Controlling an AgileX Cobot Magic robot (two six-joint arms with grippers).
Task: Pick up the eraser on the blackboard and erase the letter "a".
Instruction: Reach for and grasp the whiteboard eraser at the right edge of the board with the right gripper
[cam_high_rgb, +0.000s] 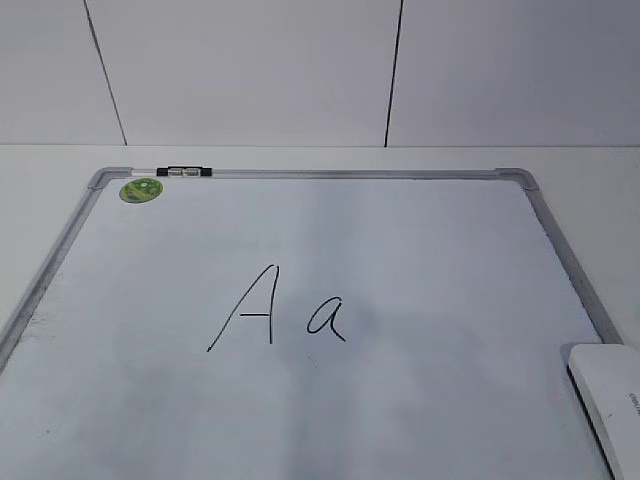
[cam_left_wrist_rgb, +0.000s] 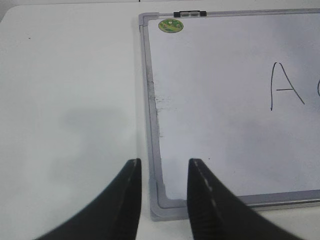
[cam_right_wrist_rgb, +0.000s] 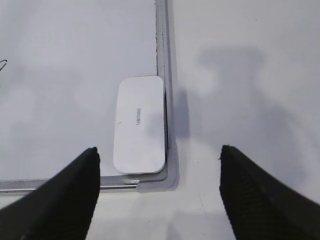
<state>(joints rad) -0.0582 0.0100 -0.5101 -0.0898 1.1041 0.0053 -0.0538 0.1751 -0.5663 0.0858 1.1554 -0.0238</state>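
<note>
The blackboard (cam_high_rgb: 330, 173) is a white board with a grey frame, lying flat on the table. The small letter "a" (cam_high_rgb: 327, 319) is written in black right of a tall capital "A" (cam_high_rgb: 247, 308). The eraser (cam_high_rgb: 612, 400), a white rounded block, lies flat in the board's near right corner; it also shows in the right wrist view (cam_right_wrist_rgb: 139, 124). My right gripper (cam_right_wrist_rgb: 158, 155) is open wide and empty, above the table just short of that corner. My left gripper (cam_left_wrist_rgb: 163, 167) is open and empty over the board's near left corner (cam_left_wrist_rgb: 159, 210). Neither gripper shows in the exterior view.
A round green magnet (cam_high_rgb: 141, 190) sits at the board's far left corner, next to a black and silver clip (cam_high_rgb: 184, 172) on the frame. White table (cam_left_wrist_rgb: 70, 100) surrounds the board. A white wall (cam_high_rgb: 250, 70) stands behind.
</note>
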